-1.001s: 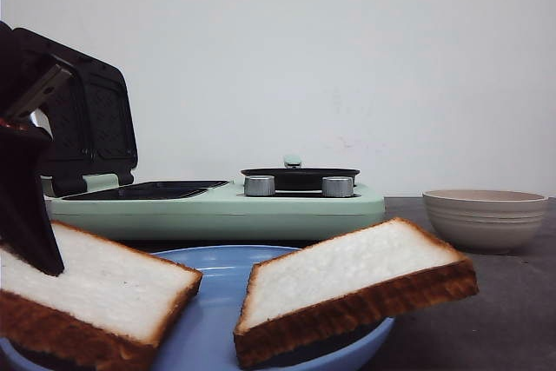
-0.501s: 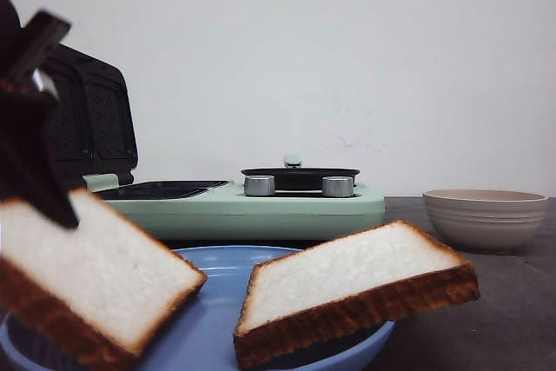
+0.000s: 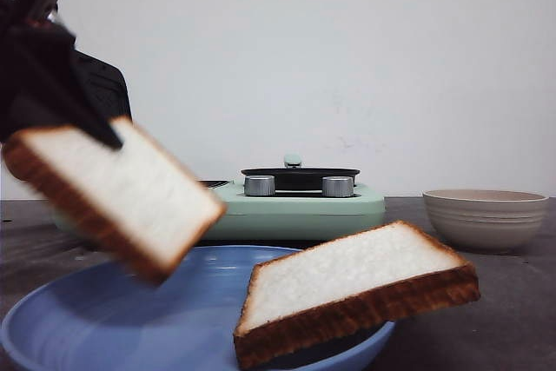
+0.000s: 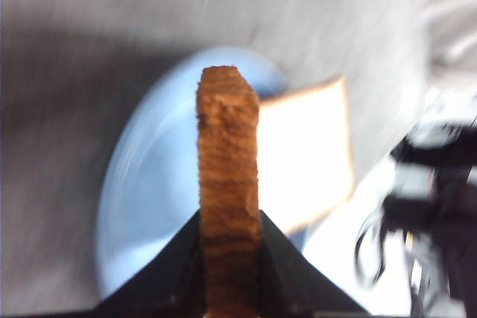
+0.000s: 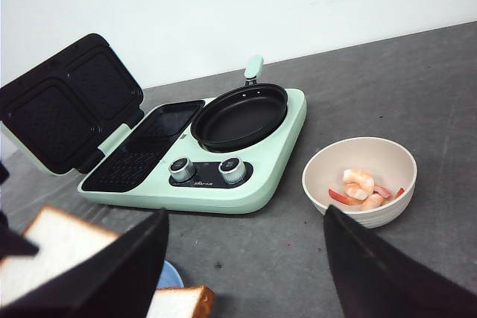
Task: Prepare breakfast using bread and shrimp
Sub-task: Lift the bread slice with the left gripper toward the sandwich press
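My left gripper [image 3: 82, 128] is shut on one bread slice [image 3: 122, 193] and holds it tilted in the air above the blue plate [image 3: 113, 327]. In the left wrist view the slice's brown crust [image 4: 227, 184] sits between the jaws. The second bread slice [image 3: 356, 288] lies on the plate's right rim; it also shows in the left wrist view [image 4: 309, 154]. The shrimp [image 5: 361, 188] lie in a beige bowl [image 5: 320, 176], well right of the plate. My right gripper [image 5: 246, 269] is open and empty, high above the table.
A mint-green breakfast maker [image 5: 253, 184] stands behind the plate, its sandwich lid [image 5: 63, 106] open and a black pan [image 5: 238, 117] on its right half. The beige bowl [image 3: 482, 219] stands at the right in the front view.
My left gripper has lifted the left bread slice off the plate, up and slightly right. The other slice has not moved.
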